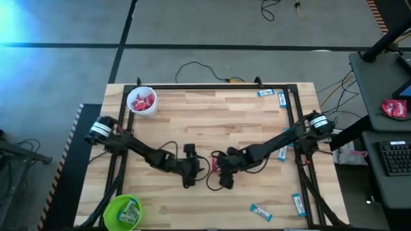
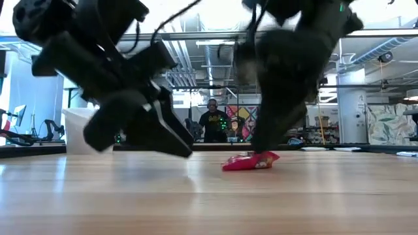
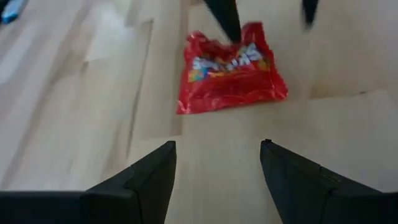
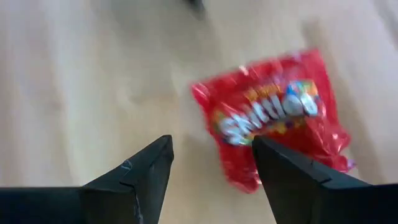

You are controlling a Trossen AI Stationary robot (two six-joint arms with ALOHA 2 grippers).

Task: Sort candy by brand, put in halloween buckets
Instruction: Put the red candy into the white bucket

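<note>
A red candy (image 1: 216, 162) with white lettering lies flat at the table's middle, between my two grippers. It also shows as the red candy (image 2: 251, 160), the red candy (image 3: 230, 68) and the red candy (image 4: 280, 115). My right gripper (image 4: 211, 143) is open and low over it, one finger above its edge. My left gripper (image 3: 217, 144) is open, just left of the candy and pointing at it. The white bucket (image 1: 142, 101) at the far left holds red candies. The lime green bucket (image 1: 124, 210) at the near left holds light blue ones. My right gripper comes down from above at the red candy's edge (image 3: 239, 38), one finger (image 3: 227, 22) on that edge and the other (image 3: 308, 12) off to its side. I cannot tell whether the finger touches the wrapper. The candy lies flat on the table.
Light blue candies lie loose on the table: two at the far right (image 1: 265, 93) (image 1: 282, 98), two by the right arm (image 1: 282, 153), two near the right front (image 1: 260, 210) (image 1: 297, 203). A black frame borders the table. A person (image 2: 212, 124) stands in the room beyond.
</note>
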